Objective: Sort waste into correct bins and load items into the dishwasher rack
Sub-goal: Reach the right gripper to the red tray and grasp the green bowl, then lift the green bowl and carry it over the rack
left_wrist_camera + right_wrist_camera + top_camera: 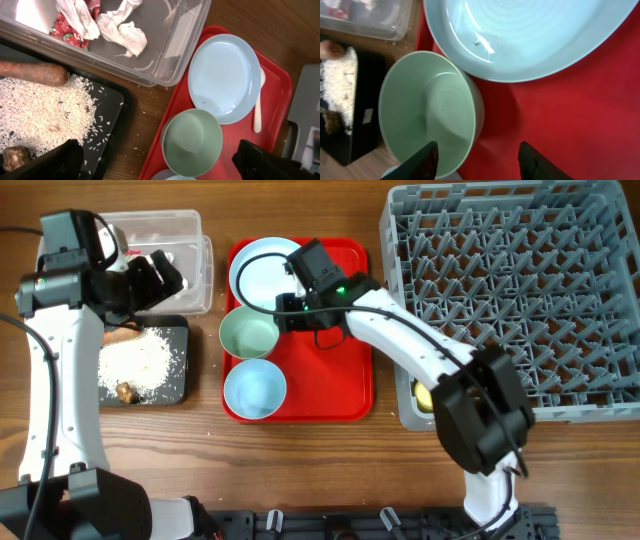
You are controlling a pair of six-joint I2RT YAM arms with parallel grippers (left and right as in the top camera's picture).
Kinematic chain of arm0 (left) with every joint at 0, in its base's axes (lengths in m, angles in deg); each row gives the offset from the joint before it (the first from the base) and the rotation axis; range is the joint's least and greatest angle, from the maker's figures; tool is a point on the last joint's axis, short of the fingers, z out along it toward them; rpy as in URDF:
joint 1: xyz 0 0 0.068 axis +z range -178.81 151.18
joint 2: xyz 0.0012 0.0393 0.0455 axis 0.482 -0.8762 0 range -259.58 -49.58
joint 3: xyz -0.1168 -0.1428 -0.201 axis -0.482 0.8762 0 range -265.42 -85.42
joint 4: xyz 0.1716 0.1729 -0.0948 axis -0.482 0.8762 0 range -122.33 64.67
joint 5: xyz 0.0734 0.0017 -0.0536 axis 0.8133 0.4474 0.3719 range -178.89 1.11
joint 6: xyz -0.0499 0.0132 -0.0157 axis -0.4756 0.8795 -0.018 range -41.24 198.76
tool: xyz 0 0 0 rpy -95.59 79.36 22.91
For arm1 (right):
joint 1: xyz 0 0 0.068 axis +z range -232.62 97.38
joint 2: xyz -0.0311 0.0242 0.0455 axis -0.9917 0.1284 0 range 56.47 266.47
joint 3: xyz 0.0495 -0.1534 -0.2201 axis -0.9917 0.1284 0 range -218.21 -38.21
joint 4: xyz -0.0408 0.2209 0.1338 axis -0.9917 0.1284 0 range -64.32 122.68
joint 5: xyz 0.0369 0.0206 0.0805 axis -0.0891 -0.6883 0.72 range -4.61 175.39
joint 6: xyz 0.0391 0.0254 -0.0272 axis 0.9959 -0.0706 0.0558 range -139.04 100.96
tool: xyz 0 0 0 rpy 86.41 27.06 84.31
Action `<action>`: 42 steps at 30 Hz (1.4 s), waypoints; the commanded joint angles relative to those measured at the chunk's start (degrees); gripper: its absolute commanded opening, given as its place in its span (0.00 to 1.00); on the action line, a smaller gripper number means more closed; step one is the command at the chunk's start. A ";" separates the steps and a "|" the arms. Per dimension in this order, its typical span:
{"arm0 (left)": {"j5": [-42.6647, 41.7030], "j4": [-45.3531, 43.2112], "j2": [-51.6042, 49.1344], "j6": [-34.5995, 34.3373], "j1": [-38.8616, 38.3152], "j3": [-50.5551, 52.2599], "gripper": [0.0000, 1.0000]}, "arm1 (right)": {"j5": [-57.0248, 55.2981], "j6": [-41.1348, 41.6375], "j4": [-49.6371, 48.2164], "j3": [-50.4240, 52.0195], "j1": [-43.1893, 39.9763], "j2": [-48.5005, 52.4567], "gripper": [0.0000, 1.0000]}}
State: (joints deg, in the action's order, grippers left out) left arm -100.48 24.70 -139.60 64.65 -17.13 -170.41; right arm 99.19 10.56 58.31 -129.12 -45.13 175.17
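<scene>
My right gripper [288, 308] [480, 155] is open and straddles the right rim of the pale green bowl [248, 333] [427, 115], one finger inside it. The pale blue plate [260, 272] and pale blue bowl [254, 388] lie on the same red tray. My left gripper [165, 275] [155, 162] is open and empty, above the clear tub [190, 230] and black tray [180, 385]. The tub holds the red wrapper [67, 27] and white paper [122, 32]. The black tray holds rice [40, 110], the carrot stick [32, 74] and the brown lump [14, 156]. The spoon [258, 102] lies beside the plate.
The grey dishwasher rack [520, 290] fills the right side. A yellow cup [424, 395] sits in its front left corner, partly hidden by my right arm. The red serving tray [340, 380] lies between the bins and the rack. A few rice grains lie on the wood.
</scene>
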 commanded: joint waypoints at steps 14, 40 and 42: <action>0.81 0.04 0.00 0.33 0.44 -0.61 1.00 | 0.04 9.51 -2.49 -0.46 3.21 6.36 0.04; 0.81 0.04 0.02 0.33 0.44 -0.61 1.00 | -80.46 -1.42 20.68 -1.97 -11.89 -23.34 0.04; 0.81 0.04 0.02 0.33 0.44 -0.61 1.00 | -89.31 -12.63 16.74 -1.97 -11.87 -20.57 0.04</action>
State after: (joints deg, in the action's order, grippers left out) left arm -100.24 24.70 -139.58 64.67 -16.96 -170.41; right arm 30.83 11.50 78.50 -131.09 -57.28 150.49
